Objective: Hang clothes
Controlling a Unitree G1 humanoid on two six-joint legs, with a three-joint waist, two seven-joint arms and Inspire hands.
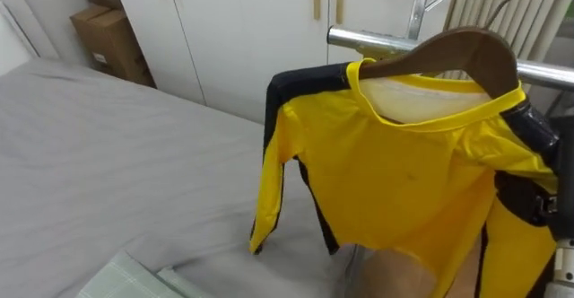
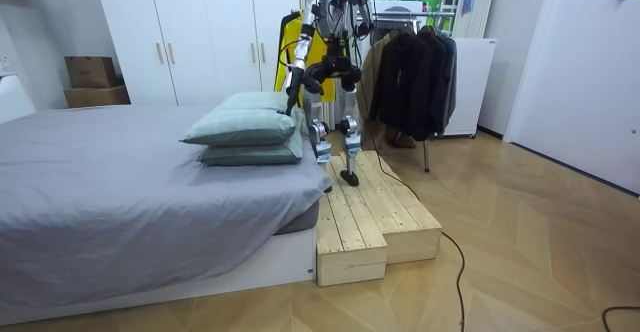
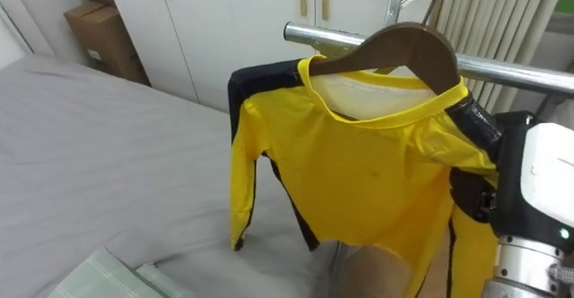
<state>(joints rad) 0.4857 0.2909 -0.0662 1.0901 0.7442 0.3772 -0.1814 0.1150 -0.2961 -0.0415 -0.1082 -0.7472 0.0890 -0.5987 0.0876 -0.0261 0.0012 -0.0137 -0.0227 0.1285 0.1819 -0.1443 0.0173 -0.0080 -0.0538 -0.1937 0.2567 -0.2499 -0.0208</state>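
A yellow long-sleeved shirt (image 1: 395,172) with black side panels hangs on a brown wooden hanger (image 1: 466,51). The hanger's top is level with a shiny metal rail (image 1: 368,39); its hook is hidden, so I cannot tell whether it rests on the rail. My right arm (image 3: 525,190) comes in at the shirt's right shoulder, and its hand is in view at the cloth. In the room view the shirt (image 2: 292,37) is held high at the room view's left of the robot. My left hand (image 2: 293,80) shows there as a small dark shape below the shirt.
I stand on a wooden platform (image 2: 370,217) between the grey bed (image 1: 108,154) and a rack of dark jackets (image 2: 415,67). White wardrobe doors (image 1: 242,29) and cardboard boxes (image 1: 108,38) lie behind the rail. Two pillows (image 2: 245,132) lie on the bed beside me.
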